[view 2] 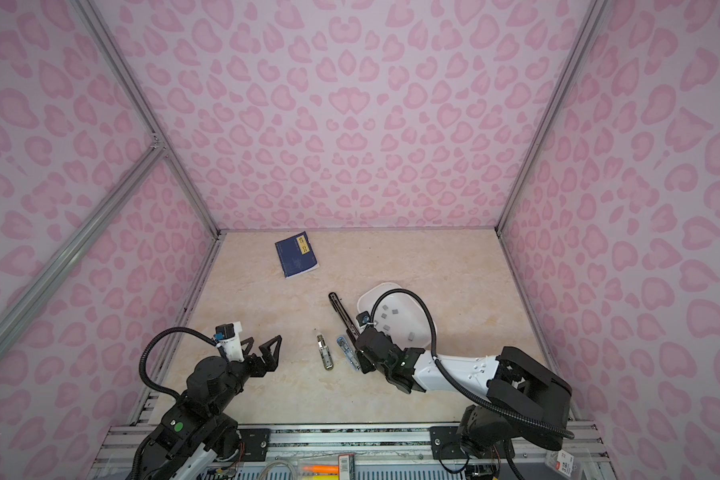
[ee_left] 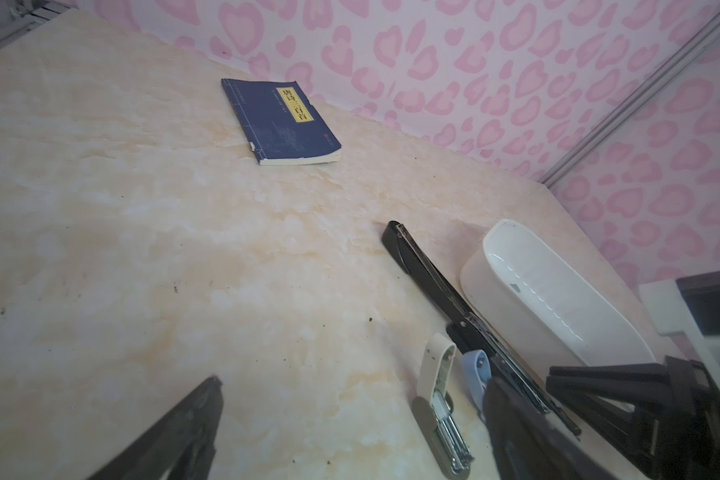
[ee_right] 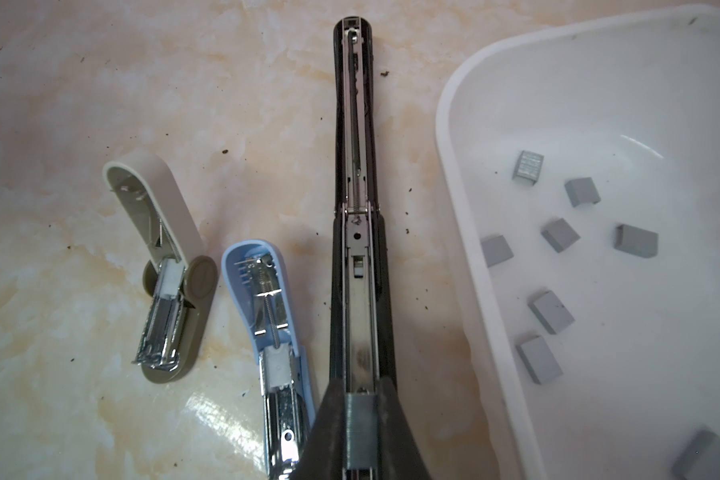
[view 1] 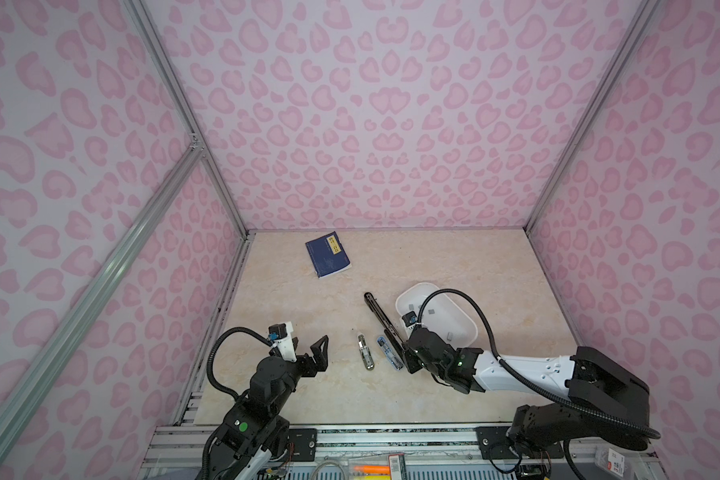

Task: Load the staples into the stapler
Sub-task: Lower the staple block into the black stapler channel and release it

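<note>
Pink heart-pattern walls stand around the beige marble table (view 1: 433,257). The right gripper (ee_right: 360,440) is closed on one staple block (ee_right: 360,424), just at the open channel of the black stapler (ee_right: 356,174). Other staples (ee_right: 560,235) lie in the white tray (ee_right: 447,174). The left gripper (view 1: 310,341) stands wide, holding nothing.

1. A robot lab cell: pink heart-print panels (view 1: 371,124) wall in the marble-look tabletop (view 1: 454,266) behind and on both sides
2. Aluminium frame bars (view 1: 178,104) rise from the tabletop's far corners
3. Left arm (view 1: 267,382) and right arm (view 1: 528,370) stand on a slotted rail (view 1: 391,434) at the tabletop's near edge
</note>
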